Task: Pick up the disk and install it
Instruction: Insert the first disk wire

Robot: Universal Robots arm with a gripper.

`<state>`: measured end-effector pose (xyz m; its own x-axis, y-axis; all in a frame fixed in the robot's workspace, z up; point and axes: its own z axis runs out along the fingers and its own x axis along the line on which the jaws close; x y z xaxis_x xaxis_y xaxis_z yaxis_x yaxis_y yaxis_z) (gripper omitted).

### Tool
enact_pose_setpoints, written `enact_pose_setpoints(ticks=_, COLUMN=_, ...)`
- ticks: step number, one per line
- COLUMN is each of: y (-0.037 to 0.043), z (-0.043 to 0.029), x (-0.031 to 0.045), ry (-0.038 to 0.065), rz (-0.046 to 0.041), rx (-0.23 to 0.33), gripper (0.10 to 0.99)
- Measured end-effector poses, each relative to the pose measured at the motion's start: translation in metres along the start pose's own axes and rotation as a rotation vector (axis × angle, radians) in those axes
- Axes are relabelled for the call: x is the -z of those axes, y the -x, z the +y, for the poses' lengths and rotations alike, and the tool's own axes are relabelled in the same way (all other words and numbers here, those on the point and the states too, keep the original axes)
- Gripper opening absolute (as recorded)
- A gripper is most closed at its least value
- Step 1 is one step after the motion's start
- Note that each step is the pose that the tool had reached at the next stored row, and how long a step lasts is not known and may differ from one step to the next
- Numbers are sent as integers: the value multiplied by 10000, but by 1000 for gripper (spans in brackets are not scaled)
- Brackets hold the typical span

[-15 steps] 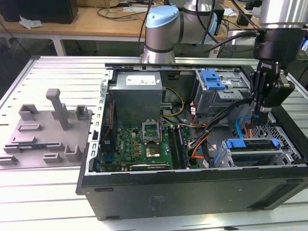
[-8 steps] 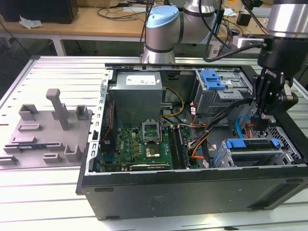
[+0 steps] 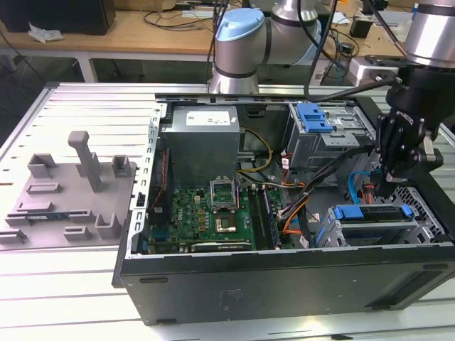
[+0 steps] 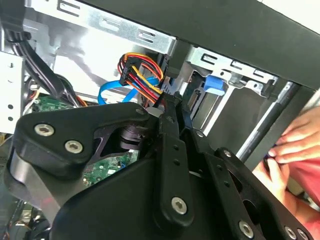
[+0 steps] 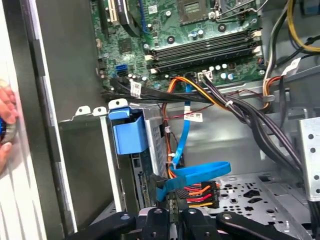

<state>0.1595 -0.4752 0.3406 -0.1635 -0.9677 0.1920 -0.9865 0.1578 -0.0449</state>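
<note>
The disk [image 3: 373,229] lies in the drive bay at the case's front corner on the exterior view's right, its blue bracket [image 3: 371,212] along its top edge. The first wrist view shows the bracket's blue tab [image 5: 129,134] in the metal bay, and the second wrist view shows that tab [image 4: 212,84] too. My gripper [image 3: 384,186] hangs just behind the bay, inside the case. Its fingers [image 4: 172,112] stand shut, with their tips against a black plug [image 5: 172,199] carrying red, orange and yellow wires [image 5: 202,192] at the disk's rear end.
A blue data cable [image 5: 192,175] loops beside the plug. The grey power supply [image 3: 201,138], motherboard [image 3: 206,213] and an upper cage with a blue latch [image 3: 313,117] fill the case. A person's hand [image 4: 295,145] rests outside the case wall. A grey fixture [image 3: 71,192] lies on the table.
</note>
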Motion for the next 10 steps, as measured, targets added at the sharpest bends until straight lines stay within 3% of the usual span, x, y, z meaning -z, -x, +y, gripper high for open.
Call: enact_pose_setpoints(ticks=10, y=-97, z=-17, x=81, ry=-34, rz=-168, rx=302, gripper=169)
